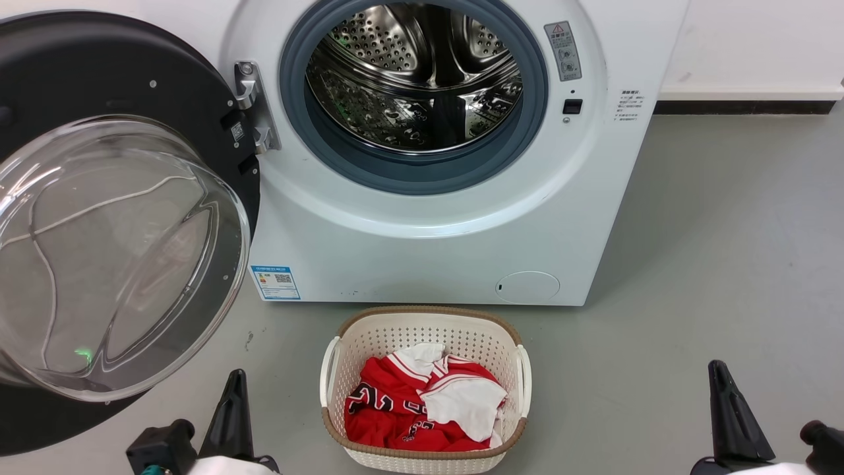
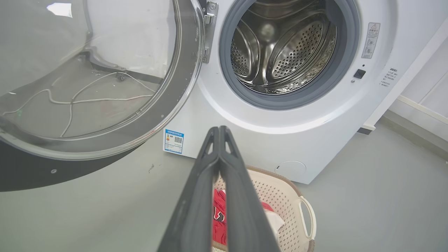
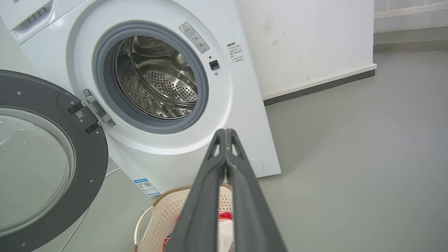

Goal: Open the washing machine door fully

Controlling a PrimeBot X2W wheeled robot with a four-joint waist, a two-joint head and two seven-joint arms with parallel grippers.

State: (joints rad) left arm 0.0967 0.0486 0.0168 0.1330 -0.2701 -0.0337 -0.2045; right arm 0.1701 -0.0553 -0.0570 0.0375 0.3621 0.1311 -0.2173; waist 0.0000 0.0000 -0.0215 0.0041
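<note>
Above grey floor [image 1: 725, 264] we see the washing machine door [image 1: 119, 257] wide open, our left gripper [image 2: 219, 128] and right gripper [image 3: 225, 131] with fingers pressed together.

Laundry room, white front-loading washing machine [image 1: 428, 257], basket [image 1: 389, 336] of red-and-white clothes [image 1: 389, 409], grey floor [image 1: 725, 264], bare white wall [image 1: 758, 46]

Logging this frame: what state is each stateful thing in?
Round black-rimmed glass washing machine door: swung wide open.
Perforated steel drum: empty.
White plastic laundry basket: holds red and white clothes.
Left gripper: jaws shut, empty.
Right gripper: jaws shut, empty.
</note>
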